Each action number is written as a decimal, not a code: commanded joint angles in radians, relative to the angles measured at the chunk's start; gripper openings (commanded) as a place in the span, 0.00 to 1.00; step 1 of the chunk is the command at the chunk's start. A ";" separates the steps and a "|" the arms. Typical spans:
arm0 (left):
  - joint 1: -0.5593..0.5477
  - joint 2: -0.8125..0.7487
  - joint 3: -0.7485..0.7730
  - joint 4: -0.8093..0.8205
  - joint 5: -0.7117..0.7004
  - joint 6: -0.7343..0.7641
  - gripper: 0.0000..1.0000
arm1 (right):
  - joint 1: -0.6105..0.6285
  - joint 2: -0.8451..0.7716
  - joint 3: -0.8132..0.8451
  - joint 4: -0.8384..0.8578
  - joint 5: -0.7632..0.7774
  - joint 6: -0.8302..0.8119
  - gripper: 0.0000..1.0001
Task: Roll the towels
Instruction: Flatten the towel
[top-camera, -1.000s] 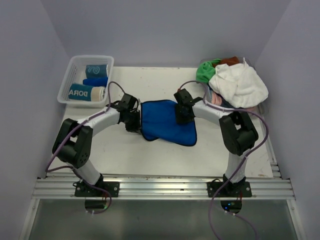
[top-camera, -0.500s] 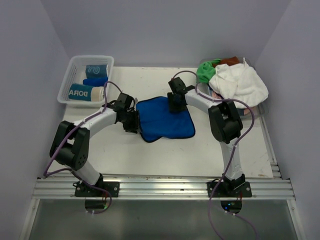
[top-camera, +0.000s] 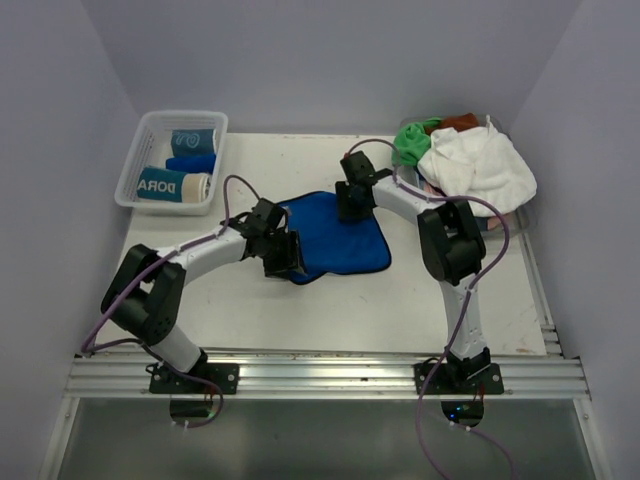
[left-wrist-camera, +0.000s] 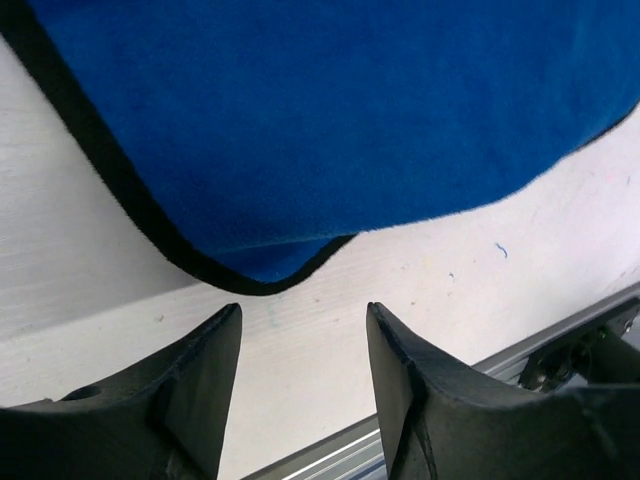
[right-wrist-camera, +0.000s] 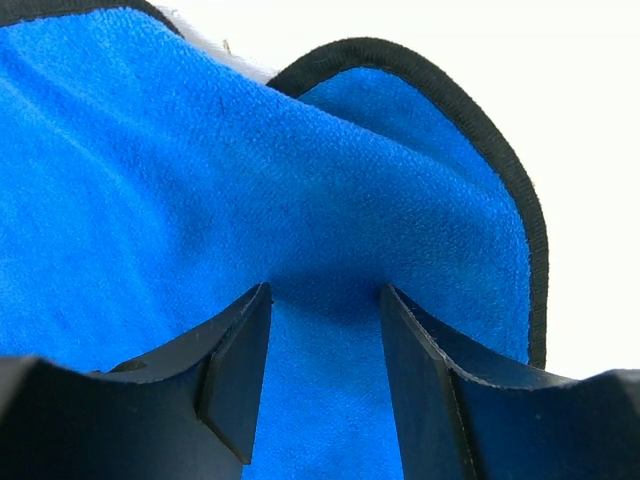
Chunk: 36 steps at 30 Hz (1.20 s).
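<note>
1. A blue towel (top-camera: 335, 238) is lying spread on the white table (top-camera: 300, 310), between the two arms. Its black-trimmed edge is showing and its far side is rumpling up.
2. The left gripper (top-camera: 283, 255) is hovering at the towel's near-left corner. In the wrist view its fingers (left-wrist-camera: 200, 390) are standing well apart over bare table. The corner is lying just ahead of them and nothing is sitting between them.
3. The right gripper (top-camera: 352, 203) is sitting at the towel's far edge. Its fingers (right-wrist-camera: 235, 380) are standing moderately apart, straddling a raised fold of the blue cloth.
4. A clear basket (top-camera: 140, 135) is sitting at the far-left corner of the table, well apart from the blue towel. It is holding three rolled towels: a teal and beige roll (top-camera: 172, 185) with lettering nearest, a blue roll (top-camera: 190, 162) in the middle and a teal roll (top-camera: 192, 140) behind.
5. A loose pile is sitting at the far right. A white towel (top-camera: 475, 170) is lying on top and a green towel (top-camera: 410, 142) is lying at its left. A pink towel (top-camera: 432, 197) is peeking out below, and a rust cloth (top-camera: 458, 122) is showing at the back.
</note>
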 joint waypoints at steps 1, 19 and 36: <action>0.001 0.022 -0.018 0.071 -0.077 -0.123 0.56 | 0.003 -0.036 -0.051 -0.010 -0.040 0.008 0.52; 0.001 0.030 0.006 -0.134 -0.248 0.018 0.00 | 0.004 -0.132 -0.237 0.036 -0.066 0.004 0.51; 0.096 -0.151 -0.113 -0.160 -0.100 0.077 0.68 | 0.020 -0.486 -0.454 0.128 -0.033 0.115 0.63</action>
